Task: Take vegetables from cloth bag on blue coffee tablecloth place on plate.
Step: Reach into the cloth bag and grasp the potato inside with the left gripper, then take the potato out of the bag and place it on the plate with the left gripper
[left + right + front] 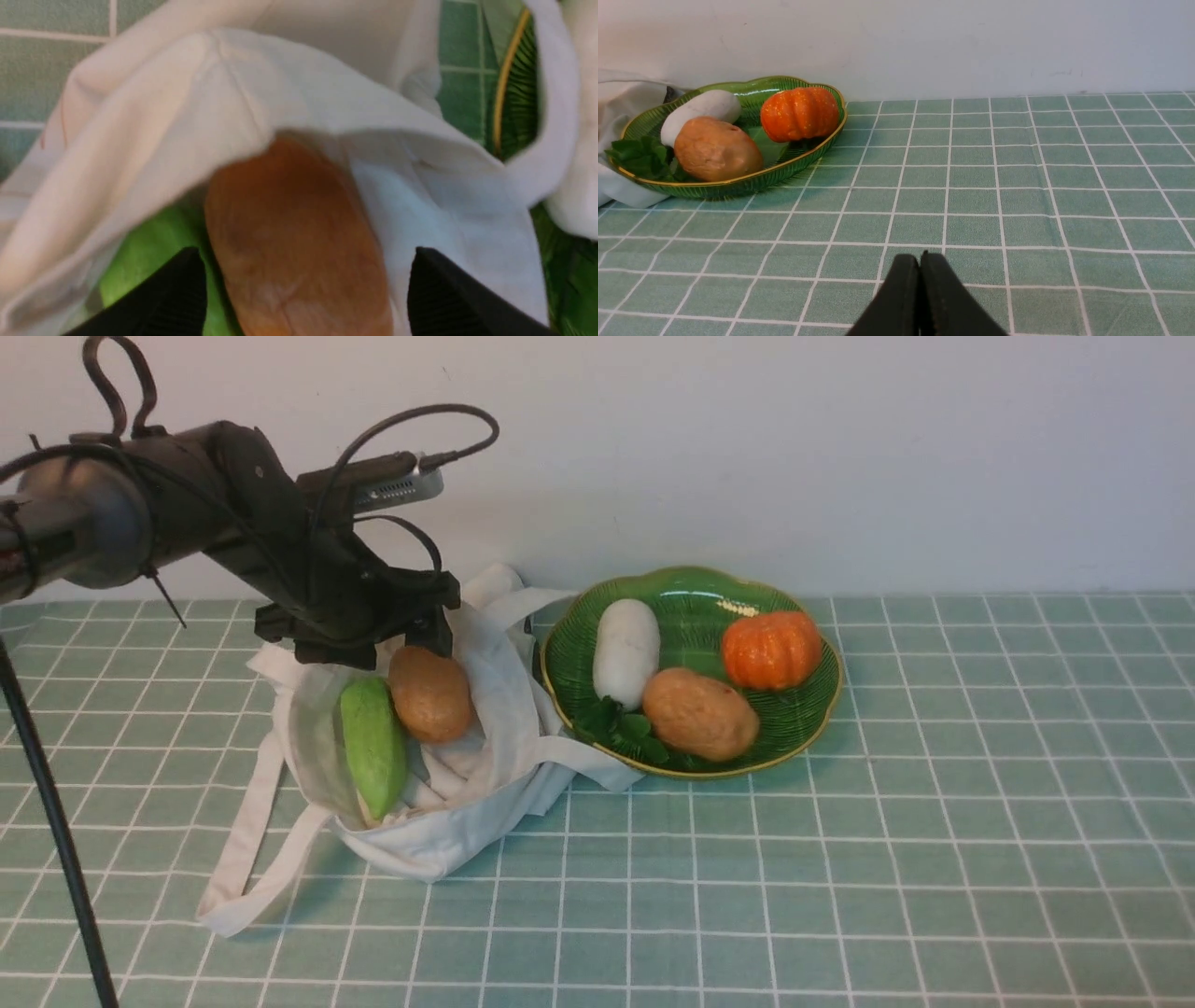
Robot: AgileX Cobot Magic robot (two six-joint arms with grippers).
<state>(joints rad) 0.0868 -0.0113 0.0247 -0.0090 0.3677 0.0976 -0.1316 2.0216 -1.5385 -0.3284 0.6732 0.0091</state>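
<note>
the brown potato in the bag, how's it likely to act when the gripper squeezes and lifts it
The potato looks smooth and oval, so it may slip or roll out of a loose pinch. It lies on soft folds of the bag beside the gourd, so a push would probably shift it and drag cloth along.

The left arm (pixel 187 504) reaches in from the robot's left, wrist bent downward; the left gripper (pixel 306 254) points down with its jaws standing wide apart; the right gripper (pixel 920 261) points forward, its jaws pressed together, tips meeting with no gap.
</note>
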